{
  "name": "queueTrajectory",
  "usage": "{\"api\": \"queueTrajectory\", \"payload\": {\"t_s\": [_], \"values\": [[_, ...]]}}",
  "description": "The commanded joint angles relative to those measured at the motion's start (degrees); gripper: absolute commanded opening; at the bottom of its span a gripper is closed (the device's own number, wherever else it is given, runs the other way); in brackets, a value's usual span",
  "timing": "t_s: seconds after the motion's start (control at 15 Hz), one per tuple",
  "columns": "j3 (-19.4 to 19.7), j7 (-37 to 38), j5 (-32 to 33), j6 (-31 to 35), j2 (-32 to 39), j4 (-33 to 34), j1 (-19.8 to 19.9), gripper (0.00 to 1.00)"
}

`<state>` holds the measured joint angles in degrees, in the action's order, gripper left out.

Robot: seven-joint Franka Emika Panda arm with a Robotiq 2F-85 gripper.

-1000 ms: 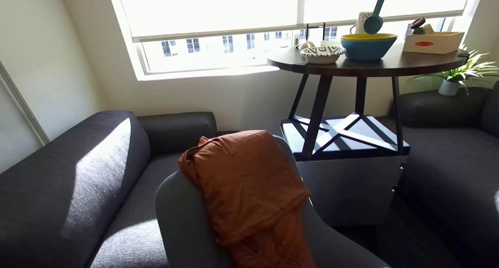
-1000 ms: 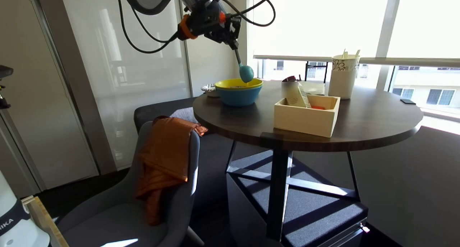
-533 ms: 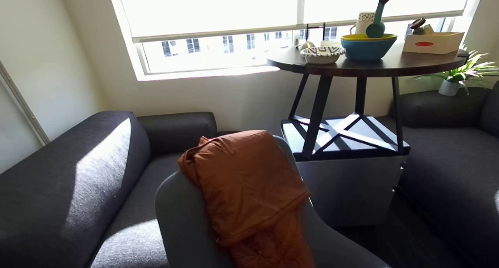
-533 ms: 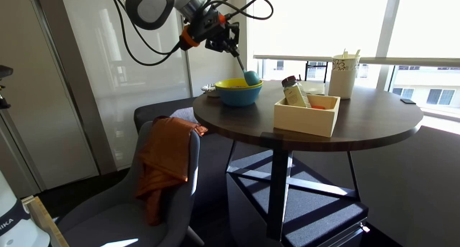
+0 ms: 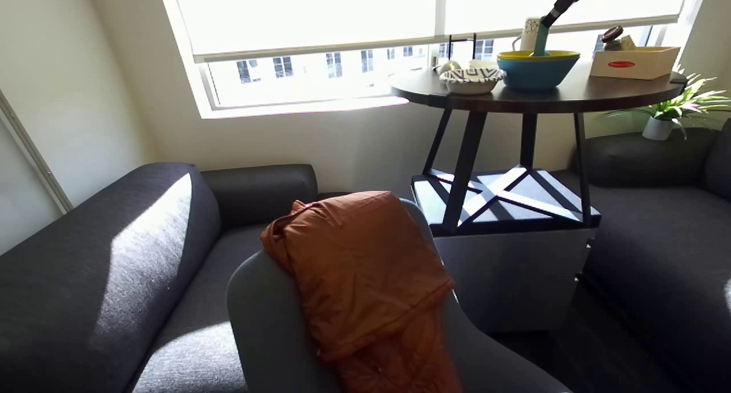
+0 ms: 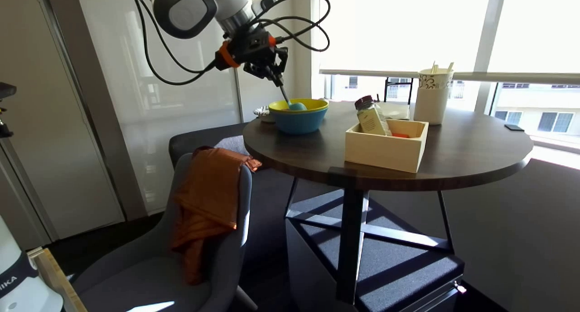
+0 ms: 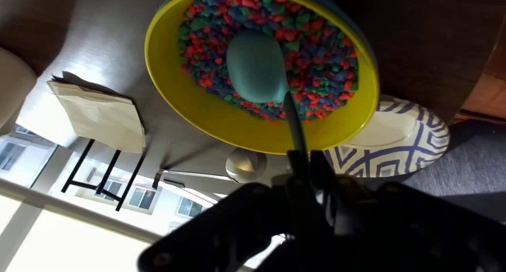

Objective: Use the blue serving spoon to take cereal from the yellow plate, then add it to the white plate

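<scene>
The yellow plate, a deep yellow bowl point(image 7: 174, 86), holds red, green and blue cereal bits point(image 7: 324, 62). It sits inside a blue bowl point(image 6: 297, 124) on the table; its yellow rim point(image 6: 277, 106) shows in both exterior views. My gripper point(image 7: 304, 155) is shut on the dark handle of the blue serving spoon point(image 7: 257, 66). The spoon's smooth head is down inside the yellow bowl, over the cereal; I cannot tell if it carries any. The white plate point(image 7: 395, 145), a low white dish with a blue pattern, stands beside the bowl. The gripper point(image 6: 277, 80) is above the bowl's rim.
A wooden box point(image 6: 385, 148) with a tilted jar point(image 6: 374, 117) stands on the round table point(image 6: 471, 153). A tall cream cup point(image 6: 432, 101) with utensils, napkins point(image 7: 99, 114) and a small round white object point(image 7: 246, 165) stand near the window. A chair holds an orange jacket point(image 5: 365, 267).
My gripper has come down and, in both exterior views, moved left, taking the spoon head from above the rim into the yellow bowl. The nested bowls have shifted slightly left.
</scene>
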<state>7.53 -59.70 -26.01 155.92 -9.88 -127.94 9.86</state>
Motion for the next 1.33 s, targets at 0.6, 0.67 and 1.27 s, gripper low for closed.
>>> {"api": "queueTrajectory", "payload": {"t_s": [0.6,0.67,1.27], "values": [[8.79,7.61,-17.69,-11.97,4.44,6.48,-1.82,0.02],[9.51,8.15,-19.44,-13.39,5.13,7.10,-1.42,0.02],[11.86,15.27,-31.30,-26.18,11.79,12.60,4.11,0.02]]}}
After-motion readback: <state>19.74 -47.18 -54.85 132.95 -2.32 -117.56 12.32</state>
